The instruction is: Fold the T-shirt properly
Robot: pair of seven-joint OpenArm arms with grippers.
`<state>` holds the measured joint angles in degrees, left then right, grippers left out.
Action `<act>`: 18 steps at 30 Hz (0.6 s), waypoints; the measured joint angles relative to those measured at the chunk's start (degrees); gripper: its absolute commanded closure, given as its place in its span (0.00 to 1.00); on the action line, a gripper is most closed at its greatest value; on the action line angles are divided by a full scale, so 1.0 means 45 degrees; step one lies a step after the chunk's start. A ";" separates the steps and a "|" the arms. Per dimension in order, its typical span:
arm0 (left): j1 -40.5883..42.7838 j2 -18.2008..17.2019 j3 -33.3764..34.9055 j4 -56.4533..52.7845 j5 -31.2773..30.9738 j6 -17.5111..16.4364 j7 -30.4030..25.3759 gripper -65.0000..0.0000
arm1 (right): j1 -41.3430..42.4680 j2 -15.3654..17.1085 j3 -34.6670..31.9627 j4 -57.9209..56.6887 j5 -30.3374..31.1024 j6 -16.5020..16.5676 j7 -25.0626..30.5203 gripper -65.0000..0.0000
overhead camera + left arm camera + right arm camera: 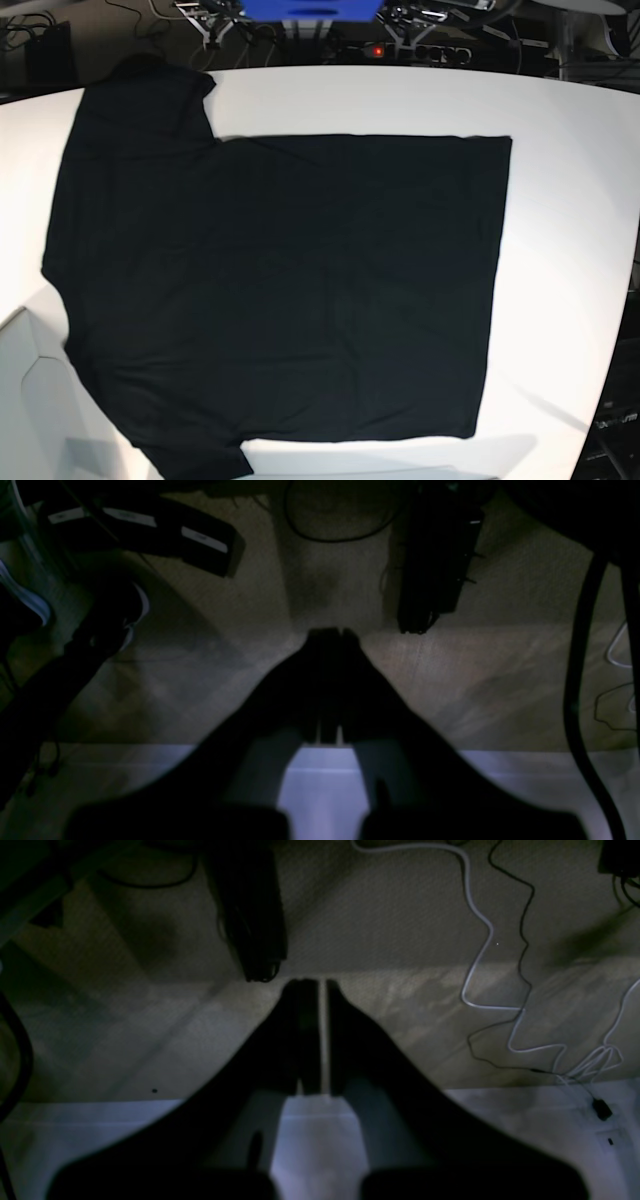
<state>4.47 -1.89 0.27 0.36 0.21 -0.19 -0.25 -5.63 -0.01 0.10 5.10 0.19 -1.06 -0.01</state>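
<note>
The black T-shirt [280,290] lies spread flat on the white table [570,200] in the base view. Its sleeves point to the left and its straight hem is on the right; no print or tag shows. Both arms appear at the top edge of the base view. In the left wrist view my left gripper [332,632] is shut with nothing in it, hanging past the table's edge [525,770] over carpet. In the right wrist view my right gripper [320,985] is also shut and empty, with only a thin slit between its fingers, over the carpet beyond the table edge [500,1110].
White and black cables [480,965] trail over the carpet at the right. A dark table leg or stand [255,915] rises from the floor, and a black hose [580,680] hangs at the right. Electronics and a blue box [310,8] sit behind the table.
</note>
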 measured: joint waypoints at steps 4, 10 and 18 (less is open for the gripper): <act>-0.0005 -0.0005 0.0000 0.0000 0.0000 0.0000 -0.0005 1.00 | -0.0019 0.0000 0.0000 0.0000 -0.0005 0.0005 0.0000 1.00; 0.0000 -0.0005 0.0000 0.0000 0.0000 0.0000 -0.0005 1.00 | -0.0083 0.0000 0.0000 0.0005 0.0000 0.0005 0.0034 1.00; 0.0000 -0.0005 0.0000 0.0000 0.0000 0.0000 0.0000 1.00 | -0.0335 0.0000 0.0000 0.0000 -0.0005 0.0053 0.0005 1.00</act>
<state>4.47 -1.91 0.27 0.36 0.21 -0.19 -0.25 -7.14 -0.01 0.10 5.10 0.16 -0.82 0.01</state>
